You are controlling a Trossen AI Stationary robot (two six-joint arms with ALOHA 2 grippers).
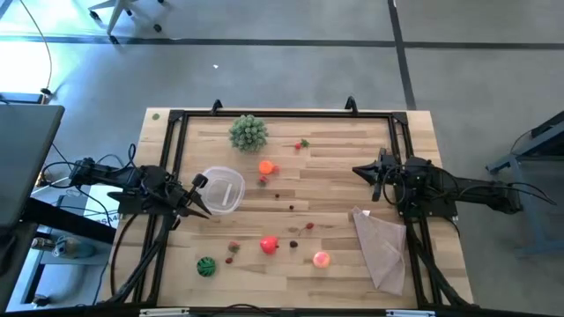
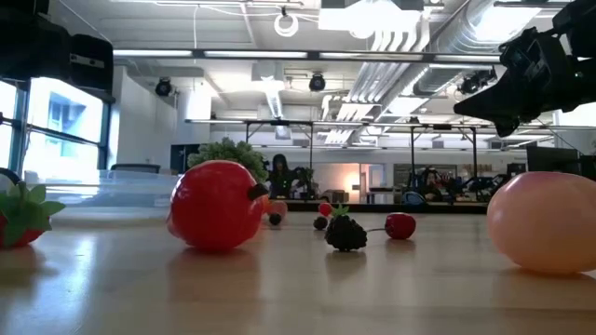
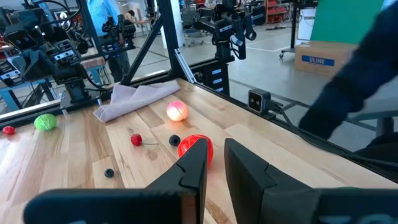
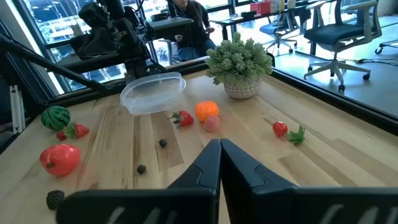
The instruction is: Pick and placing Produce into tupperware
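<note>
**Produce loose on counter, tupperware empty, both arms parked**

Tupperware (image 1: pixel 222 190): round, clear, whitish translucent rim, sits flat and mouth-up on the left part of the wooden counter (image 1: pixel 335 158). Round, so no long axis. Nothing visible inside it.

Produce, all lying on the counter outside the container:
- orange piece (image 1: pixel 266 166) just right of the tupperware, a small pinkish bit touching or just beside it, small strawberry (image 4: pixel 182 117) near it.
- big red tomato-like piece (image 1: pixel 270 245) toward the near edge, roundish, dark stem stub pointing sideways in the low view (image 2: pixel 215 205).
- pink-peach ball (image 1: pixel 321 259) right of the red one, near edge; round, no clear axis.
- green striped ball (image 1: pixel 206 266) at near left, small red strawberry pieces (image 1: pixel 233 249) just beside it.
- small red piece with green leaf (image 1: pixel 303 143) at far side, leaf trailing right.
- dark berries (image 1: pixel 293 231) scattered mid-counter; blackberry in the low view.

Bushy grey-green plant (image 1: pixel 248 132) at the far side, tan cloth (image 1: pixel 381 242) at near right, long axis running far-to-near.

Left end effector (image 1: pixel 196 195): at the left edge, just beside the tupperware rim, fingers together, holding nothing. Right end effector (image 1: pixel 363 172): over the right side, well apart from the produce, fingers together, empty.
</note>
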